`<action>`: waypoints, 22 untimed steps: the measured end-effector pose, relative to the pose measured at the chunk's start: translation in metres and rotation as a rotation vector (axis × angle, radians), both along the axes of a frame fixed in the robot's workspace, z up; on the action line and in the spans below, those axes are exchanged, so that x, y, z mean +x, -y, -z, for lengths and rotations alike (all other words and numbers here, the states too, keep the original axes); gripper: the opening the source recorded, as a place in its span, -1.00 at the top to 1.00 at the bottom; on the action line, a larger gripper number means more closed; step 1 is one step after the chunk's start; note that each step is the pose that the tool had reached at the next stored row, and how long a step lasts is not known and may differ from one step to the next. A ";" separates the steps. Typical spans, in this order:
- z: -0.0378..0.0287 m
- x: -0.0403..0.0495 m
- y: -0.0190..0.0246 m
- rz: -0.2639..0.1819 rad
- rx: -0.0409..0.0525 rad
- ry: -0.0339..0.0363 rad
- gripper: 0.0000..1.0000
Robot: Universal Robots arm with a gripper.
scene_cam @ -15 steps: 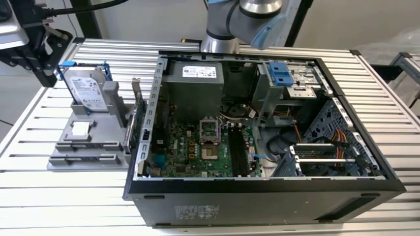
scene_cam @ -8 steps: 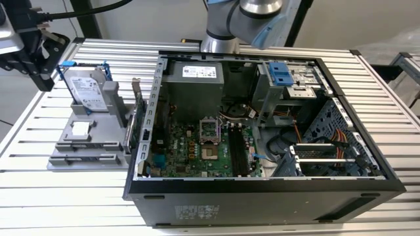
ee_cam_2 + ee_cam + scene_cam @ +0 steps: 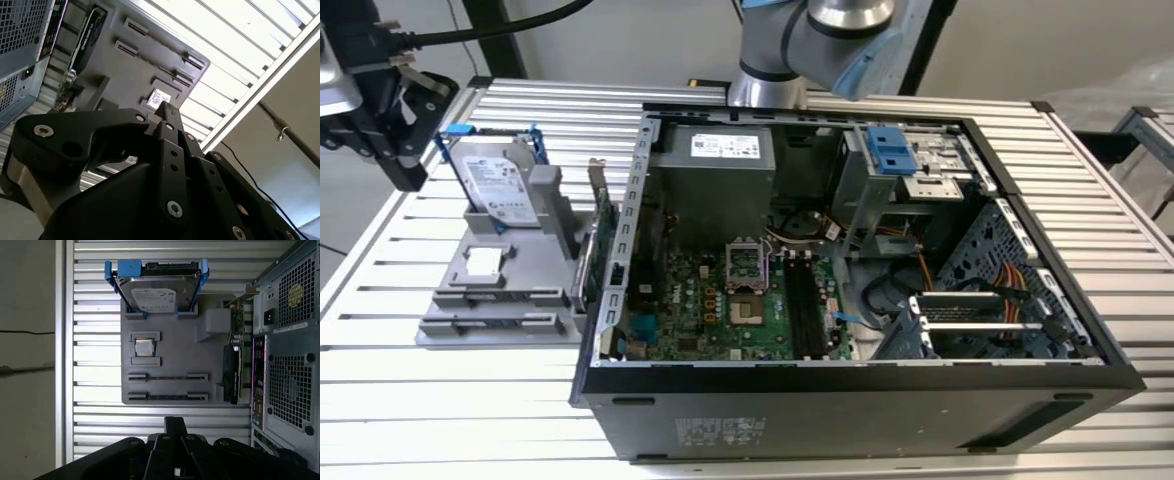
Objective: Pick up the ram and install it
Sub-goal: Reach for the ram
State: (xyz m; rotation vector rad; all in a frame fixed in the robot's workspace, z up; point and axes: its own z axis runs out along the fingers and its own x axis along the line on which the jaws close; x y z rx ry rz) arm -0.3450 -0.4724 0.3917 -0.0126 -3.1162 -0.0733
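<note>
My black gripper (image 3: 406, 172) hangs above the table at the exterior view's left, beside the grey parts fixture (image 3: 467, 300). Its fingertips (image 3: 175, 422) are pressed together with nothing between them, and they also meet in the second wrist view, where the gripper (image 3: 166, 108) stands over the fixture. The ram is in view. The fixture's two long holders (image 3: 167, 376) each carry a thin upright ram stick. The open computer case (image 3: 854, 400) lies at centre, and black memory slots (image 3: 801, 305) run along its green motherboard.
On the fixture stand a silver hard drive with blue clips (image 3: 156, 290), a small square chip (image 3: 144, 347) and a card with a metal bracket (image 3: 232, 360). The arm's base (image 3: 767, 70) rises behind the case. The slatted table (image 3: 454, 400) extends around them.
</note>
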 end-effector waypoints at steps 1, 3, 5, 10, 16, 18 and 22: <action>0.0000 0.0000 0.0000 0.000 0.0000 0.0000 1.00; 0.0000 0.0001 0.0001 0.000 0.0001 0.0000 1.00; 0.0000 0.0000 0.0002 -0.004 0.0000 0.0001 1.00; 0.0000 0.0000 0.0002 -0.039 0.0000 0.0001 1.00; 0.0000 0.0000 0.0001 -0.048 0.0000 0.0000 1.00; 0.0000 0.0000 0.0001 -0.048 0.0000 0.0000 1.00; 0.0000 0.0000 0.0002 -0.048 0.0000 0.0000 1.00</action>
